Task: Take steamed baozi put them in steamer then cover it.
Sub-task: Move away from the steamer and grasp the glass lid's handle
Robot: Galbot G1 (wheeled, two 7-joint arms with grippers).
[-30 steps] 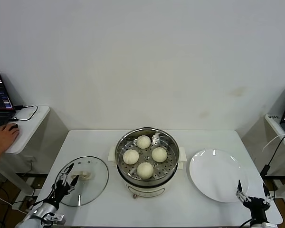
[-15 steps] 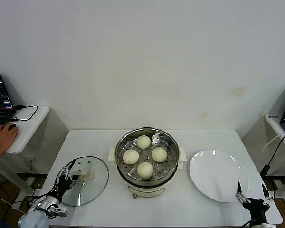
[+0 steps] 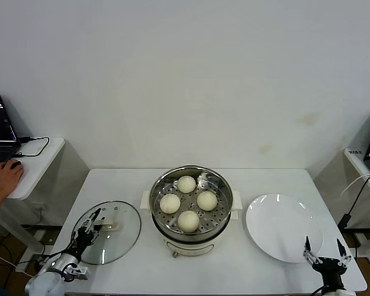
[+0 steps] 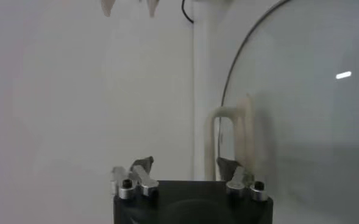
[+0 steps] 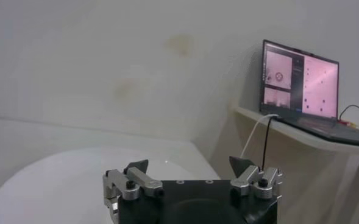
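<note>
Four cream-white baozi (image 3: 188,202) sit on the perforated tray inside the steel steamer (image 3: 191,236) at the table's middle. The glass cover (image 3: 111,239) lies flat on the table to the steamer's left, its cream bar handle (image 3: 110,225) near its centre. My left gripper (image 3: 88,227) is open, low over the cover's left part, just left of the handle. In the left wrist view the handle (image 4: 231,137) stands ahead of my open left gripper (image 4: 185,167), nearer one finger. My right gripper (image 3: 324,253) is open and empty at the table's front right corner.
A flat white plate (image 3: 282,227) lies right of the steamer, just ahead of the right gripper; it also shows in the right wrist view (image 5: 63,182). A side desk with a person's hand on a mouse (image 3: 6,176) stands at the far left. A laptop (image 5: 300,82) sits on a shelf at the right.
My left gripper has lowered slightly toward the cover and shifted a little forward. The right gripper has dropped slightly lower toward the front edge. The baozi and steamer have not moved, but the cover has shifted slightly toward the back.
</note>
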